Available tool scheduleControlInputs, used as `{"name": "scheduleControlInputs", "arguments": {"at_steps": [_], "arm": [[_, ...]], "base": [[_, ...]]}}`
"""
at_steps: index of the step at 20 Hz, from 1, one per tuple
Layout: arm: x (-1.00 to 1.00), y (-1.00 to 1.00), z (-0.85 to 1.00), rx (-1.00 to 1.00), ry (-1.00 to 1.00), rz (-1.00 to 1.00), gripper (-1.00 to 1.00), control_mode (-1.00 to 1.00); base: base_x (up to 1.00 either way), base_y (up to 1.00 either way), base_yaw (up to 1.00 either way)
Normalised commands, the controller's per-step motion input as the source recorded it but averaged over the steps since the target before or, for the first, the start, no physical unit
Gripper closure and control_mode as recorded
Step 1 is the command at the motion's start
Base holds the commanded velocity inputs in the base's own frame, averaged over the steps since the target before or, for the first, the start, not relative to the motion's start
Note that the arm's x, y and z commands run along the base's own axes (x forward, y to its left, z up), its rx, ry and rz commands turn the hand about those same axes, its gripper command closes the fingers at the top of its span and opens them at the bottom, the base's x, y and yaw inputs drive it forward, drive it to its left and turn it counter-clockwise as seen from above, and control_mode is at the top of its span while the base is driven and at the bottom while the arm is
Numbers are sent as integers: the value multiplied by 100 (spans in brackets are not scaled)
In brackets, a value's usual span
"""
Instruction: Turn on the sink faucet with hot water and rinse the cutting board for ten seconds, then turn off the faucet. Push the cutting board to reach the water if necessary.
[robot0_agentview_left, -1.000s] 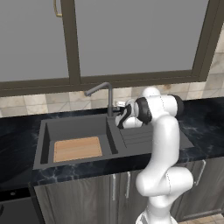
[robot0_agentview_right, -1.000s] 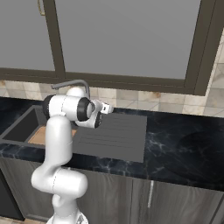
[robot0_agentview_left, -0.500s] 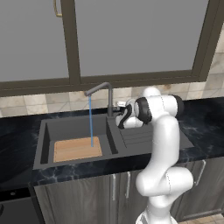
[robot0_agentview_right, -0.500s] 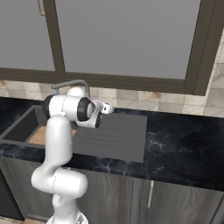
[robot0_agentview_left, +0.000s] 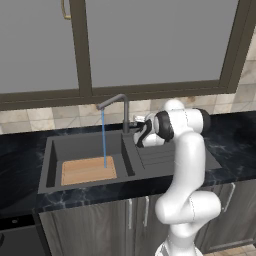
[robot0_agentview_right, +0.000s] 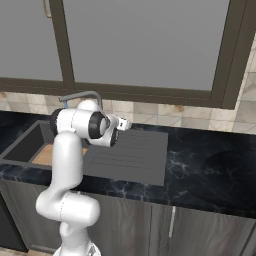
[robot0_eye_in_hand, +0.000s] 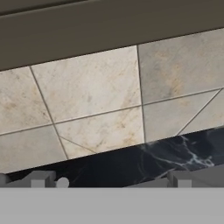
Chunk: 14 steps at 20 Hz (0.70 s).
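You can see the water running. It is a thin blue line that falls straight down from the tip of the sink faucet and lands on the cutting board. The board lies flat on the floor of the sink, and the water hits it near its right end. The faucet stands just behind the sink, at the wall between the bowl and the ribbed drainboard. Its spout reaches out to the left over the bowl.

Look just right of the faucet post and you find the gripper. It is close to the post, above the drainboard. In the hand view its two fingertips stand far apart with the small round end of the faucet's lever between them. They point at the tan wall tiles and the black countertop behind the sink.

From the right side you see the white arm in front of the sink, with a bit of the board showing beside it.
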Motion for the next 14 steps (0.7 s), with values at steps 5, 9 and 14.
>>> {"name": "scheduleControlInputs", "arguments": {"at_steps": [5, 9, 14], "arm": [[-14, -64, -10, 0, 0, 0, -100, -100], [-25, -50, -7, 0, 0, -1, -100, -100], [-31, -13, 3, 0, 2, 0, -100, -100]], "base": [[0, 0, 0], [0, 0, 0], [0, 0, 0]]}}
